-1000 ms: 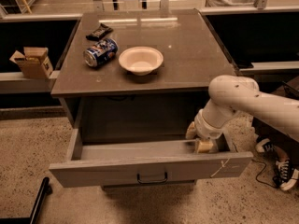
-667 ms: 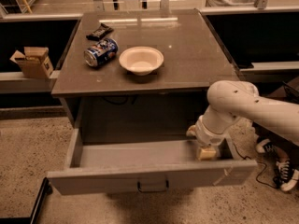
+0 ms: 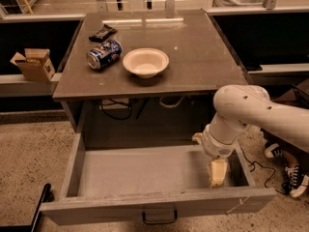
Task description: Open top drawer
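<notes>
The gripper [image 3: 217, 172] is found lowered inside the top drawer [image 3: 120, 208], near its right front corner; it is fully parted. The drawer is seen drawn well out from under the table [image 3: 203, 57], long axis running across the frame. Its front panel lies just camera-side of the gripper, and the bail handle [image 3: 159, 217] is set on the outer face, at its middle.
</notes>
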